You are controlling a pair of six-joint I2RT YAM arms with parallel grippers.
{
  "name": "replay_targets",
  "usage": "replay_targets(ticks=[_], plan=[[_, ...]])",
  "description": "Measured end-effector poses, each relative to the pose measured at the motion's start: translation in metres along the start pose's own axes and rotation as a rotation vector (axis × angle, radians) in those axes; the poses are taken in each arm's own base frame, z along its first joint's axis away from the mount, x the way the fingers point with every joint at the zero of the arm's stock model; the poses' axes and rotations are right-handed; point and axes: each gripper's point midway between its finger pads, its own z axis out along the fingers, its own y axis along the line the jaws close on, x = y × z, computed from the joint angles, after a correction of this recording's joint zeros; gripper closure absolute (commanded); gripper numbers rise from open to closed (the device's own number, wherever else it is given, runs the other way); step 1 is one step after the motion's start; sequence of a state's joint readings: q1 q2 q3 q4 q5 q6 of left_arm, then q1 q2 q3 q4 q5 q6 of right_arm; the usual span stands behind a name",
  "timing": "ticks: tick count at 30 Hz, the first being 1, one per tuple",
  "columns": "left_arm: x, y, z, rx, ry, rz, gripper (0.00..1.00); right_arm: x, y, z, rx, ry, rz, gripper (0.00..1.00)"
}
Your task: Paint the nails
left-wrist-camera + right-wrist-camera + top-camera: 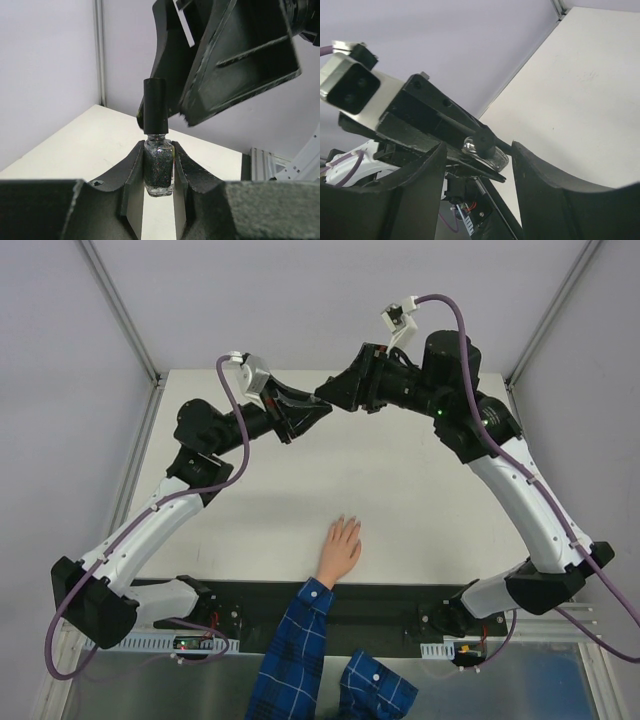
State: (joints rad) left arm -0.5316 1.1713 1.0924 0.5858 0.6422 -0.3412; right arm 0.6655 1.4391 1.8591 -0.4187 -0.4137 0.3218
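Note:
A light-skinned hand in a blue plaid sleeve lies flat on the white table near the front edge. Its nails are at the fingertips pointing away from me, too small to see clearly. High over the back of the table, my left gripper is shut on a small dark glittery bottle with a tall black cap. My right gripper faces it with its jaws open on either side of the cap, with a gap on each side. In the top view both grippers meet.
The white table is bounded by grey walls with metal corner posts. A black strip along the near edge carries both arm bases. The hand and sleeve reach in between the bases.

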Motion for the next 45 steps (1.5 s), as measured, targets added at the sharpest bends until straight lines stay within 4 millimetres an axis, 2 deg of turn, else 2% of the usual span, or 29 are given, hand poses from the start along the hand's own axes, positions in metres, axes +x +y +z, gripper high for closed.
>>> replay_targets(ticks=[2,6,8,9,13,18,21,22,23,25,26,29,33,35,36,37,40,45], plan=[[-0.003,0.003,0.002,-0.011,-0.005,0.014,1.0,0.003,-0.007,0.004,0.026,0.007,0.008,0.52],[-0.003,0.007,0.005,-0.024,-0.005,0.021,1.0,0.004,-0.018,0.012,0.059,0.017,0.022,0.78],[-0.001,0.01,0.007,-0.032,0.0,0.015,1.0,0.001,-0.019,0.015,0.055,0.014,0.02,0.87],[0.0,0.01,0.007,-0.033,0.002,0.009,1.0,0.001,-0.02,0.015,0.06,0.011,0.011,1.0],[-0.001,0.009,0.007,-0.023,-0.003,-0.019,1.0,0.0,-0.022,0.017,0.006,0.003,-0.044,1.0],[-0.008,-0.004,0.001,0.09,-0.057,-0.159,1.0,0.004,-0.008,0.014,-0.322,-0.015,-0.093,1.0],[-0.014,-0.007,0.002,0.155,-0.098,-0.256,1.0,-0.003,-0.001,0.015,-0.487,-0.011,-0.104,1.0],[-0.015,-0.008,0.003,0.171,-0.107,-0.283,1.0,-0.004,0.001,0.015,-0.512,-0.01,-0.102,1.0],[-0.016,-0.009,0.002,0.179,-0.111,-0.297,1.0,-0.004,0.002,0.014,-0.541,-0.004,-0.098,0.94],[-0.017,-0.014,0.0,0.195,-0.107,-0.306,1.0,-0.002,0.006,0.012,-0.571,0.004,-0.094,0.71],[-0.019,-0.017,-0.001,0.2,-0.106,-0.297,1.0,-0.001,0.009,0.01,-0.583,0.008,-0.094,0.55],[-0.019,-0.022,-0.006,0.201,-0.087,-0.248,1.0,0.004,0.018,0.006,-0.586,0.03,-0.065,0.26],[-0.02,-0.029,-0.013,0.184,-0.063,-0.154,1.0,0.007,0.016,0.001,-0.491,0.051,-0.019,0.09],[-0.021,-0.027,-0.016,0.151,-0.056,-0.112,1.0,0.001,0.013,-0.001,-0.42,0.041,-0.006,0.08],[-0.021,-0.026,-0.018,0.133,-0.055,-0.091,1.0,-0.002,0.012,-0.002,-0.396,0.033,-0.004,0.11],[-0.021,-0.023,-0.019,0.113,-0.053,-0.07,1.0,-0.005,0.011,-0.003,-0.36,0.022,0.003,0.2],[-0.017,-0.014,-0.017,0.056,-0.039,-0.03,1.0,-0.012,0.008,-0.004,-0.263,-0.008,0.026,0.32],[-0.011,-0.003,-0.01,-0.018,-0.022,0.013,1.0,-0.027,0.015,-0.002,-0.151,-0.039,0.053,0.42]])
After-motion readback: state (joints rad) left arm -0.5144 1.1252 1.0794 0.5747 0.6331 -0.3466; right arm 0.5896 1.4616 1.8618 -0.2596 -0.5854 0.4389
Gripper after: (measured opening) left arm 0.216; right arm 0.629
